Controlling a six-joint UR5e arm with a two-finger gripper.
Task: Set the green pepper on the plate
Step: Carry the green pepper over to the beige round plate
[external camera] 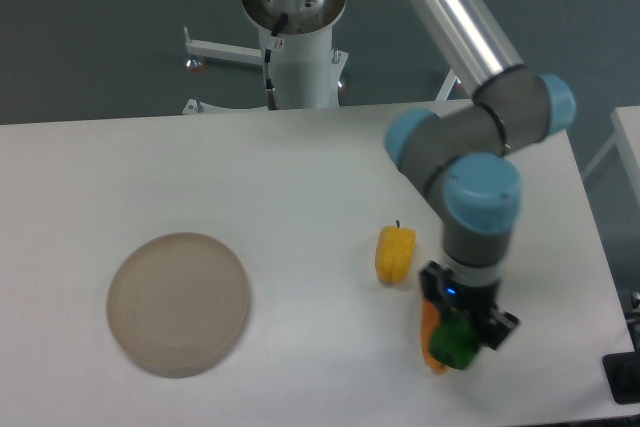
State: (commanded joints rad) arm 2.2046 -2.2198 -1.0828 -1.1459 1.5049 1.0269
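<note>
1 relation settles the coming move: the green pepper sits directly under the gripper, at the tips of the fingers, while the plate lies well apart to the left across the white worktop. The wrist points down at a slight tilt over the pepper, near the worktop's front right part. The fingers look closed around the green pepper, though the gripper's dark body hides the contact, and the pepper is lifted clear of the worktop. The pepper shows as a small, glossy, dark-green lump, roundish, with no clear long axis. An orange item, perhaps a carrot, lies on the worktop below it. A yellow pepper lies near, up and left.
</note>
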